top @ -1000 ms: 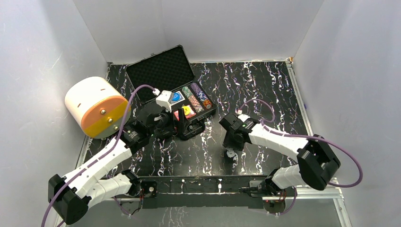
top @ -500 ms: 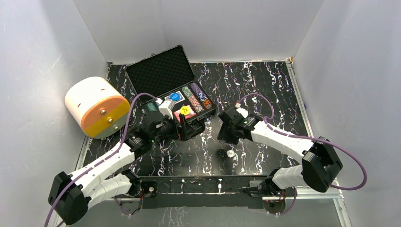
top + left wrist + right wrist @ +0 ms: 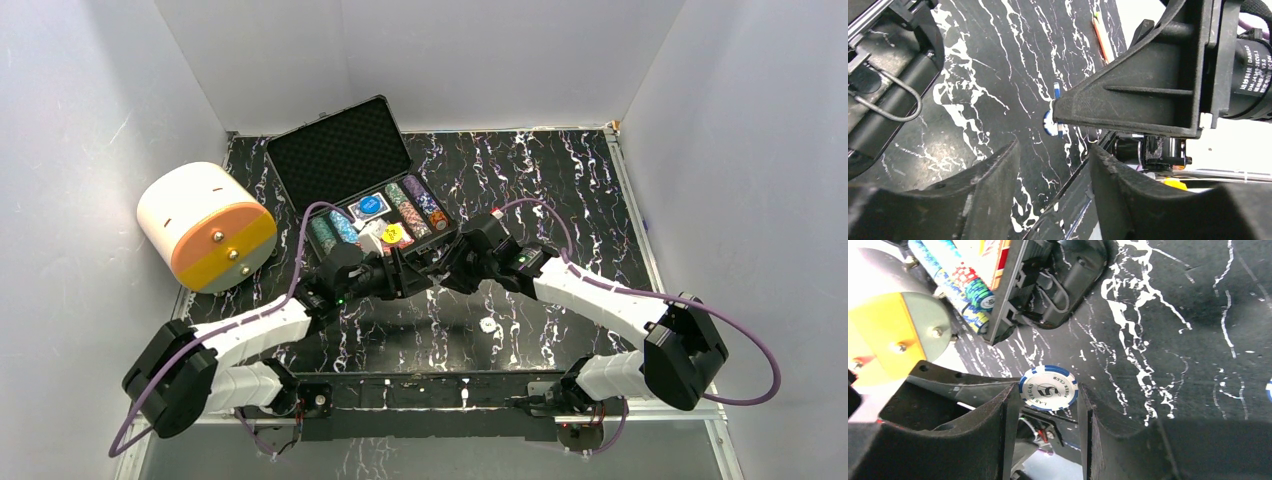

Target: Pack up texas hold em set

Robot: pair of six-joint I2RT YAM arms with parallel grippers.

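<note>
**A:** Right gripper [image 3: 1047,393], what is it doing?

**B:** It is pinching a blue-and-white poker chip [image 3: 1048,388] across the rim. The chip is sitting right at the fingertips, face toward the wrist camera.

**A:** And the left gripper [image 3: 1054,152]?

**B:** Its fingers are standing partly apart with nothing between them. One finger of the right arm is hanging just beyond their tips.

**A:** Where is the case?

**B:** The open case [image 3: 340,150] is lying just past both sets of fingertips, front wall and handle nearest them. A loose chip [image 3: 488,325] is lying on the table [image 3: 560,190] behind the right fingers, toward the arm bases.

**A:** What are you worrying about?

**B:** The grip is on the rim only, so I'm judging the chip could pivot or pop out on the way in and land across the filled rows [image 3: 405,212]. Both grippers are also crowding the case front — a knock there could shove the case or jar the chip free. And the loose chip is sitting where it could be overlooked.
</note>
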